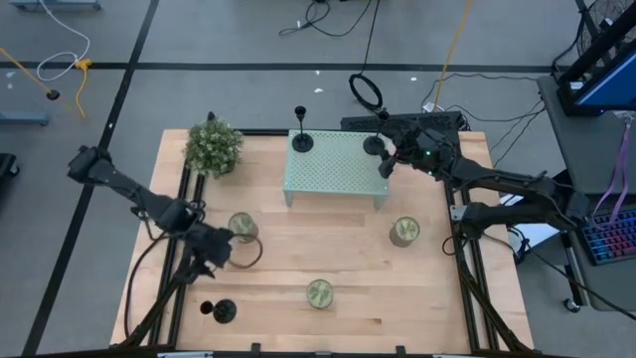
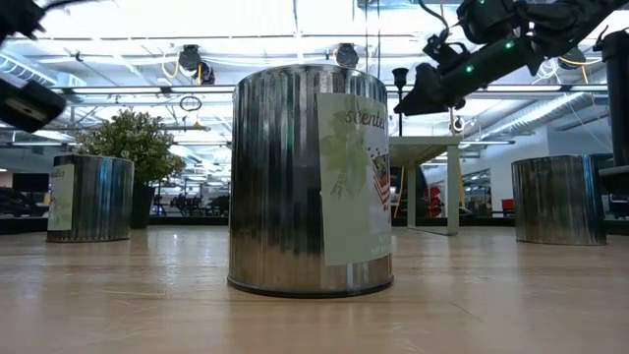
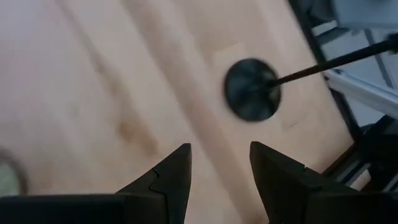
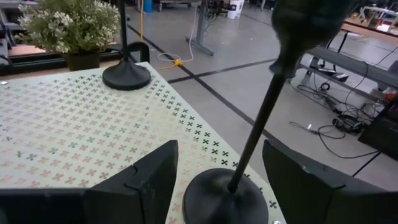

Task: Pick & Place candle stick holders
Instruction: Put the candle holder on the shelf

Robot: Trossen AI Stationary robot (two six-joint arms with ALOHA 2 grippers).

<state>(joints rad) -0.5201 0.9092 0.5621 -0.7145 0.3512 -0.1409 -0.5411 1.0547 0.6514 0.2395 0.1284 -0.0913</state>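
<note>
Three matte-black candle stick holders show. One stands on its disc base at the far-left corner (image 1: 302, 140) of a pale green perforated stand (image 1: 333, 169), also in the right wrist view (image 4: 126, 74). A second (image 1: 374, 145) stands at the stand's far-right corner. My right gripper (image 1: 387, 166) is open there, its fingers (image 4: 219, 149) on either side of this holder's base (image 4: 225, 198) with a gap to it. The third holder (image 1: 224, 311) stands on the table at the near left. My left gripper (image 1: 213, 261) hovers open and empty above the table just short of it (image 3: 252, 89).
Three greenish-gold jars stand on the wooden table: one beside my left gripper (image 1: 241, 227), one near the front (image 1: 319, 293), one at the right (image 1: 403, 232). A potted plant (image 1: 213, 146) stands at the far left corner. Black rails run along the table's left and right edges.
</note>
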